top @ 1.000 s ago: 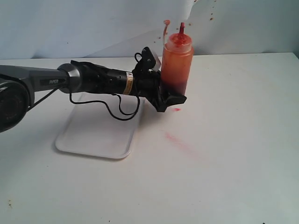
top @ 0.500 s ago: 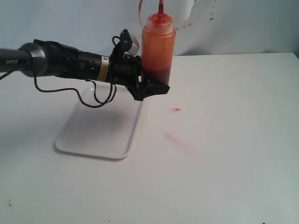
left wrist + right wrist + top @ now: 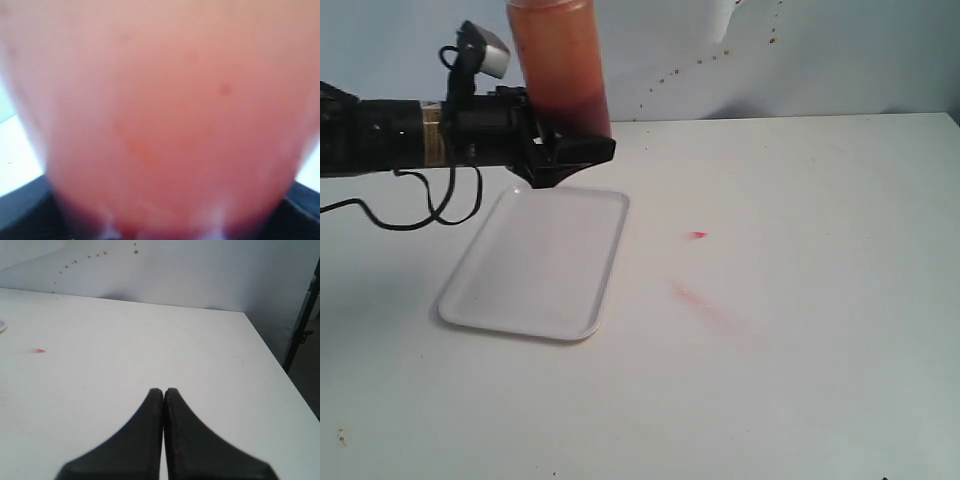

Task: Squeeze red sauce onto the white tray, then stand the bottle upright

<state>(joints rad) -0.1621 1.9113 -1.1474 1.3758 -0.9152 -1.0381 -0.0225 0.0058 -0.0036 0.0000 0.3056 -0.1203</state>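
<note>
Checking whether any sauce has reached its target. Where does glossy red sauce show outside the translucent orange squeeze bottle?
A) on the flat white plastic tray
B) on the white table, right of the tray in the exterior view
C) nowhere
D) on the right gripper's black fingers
B: a small glossy red sauce blob lies on the white table, apart from the flat white plastic tray, which shows no red.

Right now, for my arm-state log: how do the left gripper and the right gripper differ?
The left gripper is shut on the bottle, holding it upright in the air; the right gripper is shut on nothing, jaws touching. The left gripper hangs near the white tray's far edge; the right gripper is over the table, apart from the tray. Both are black.
</note>
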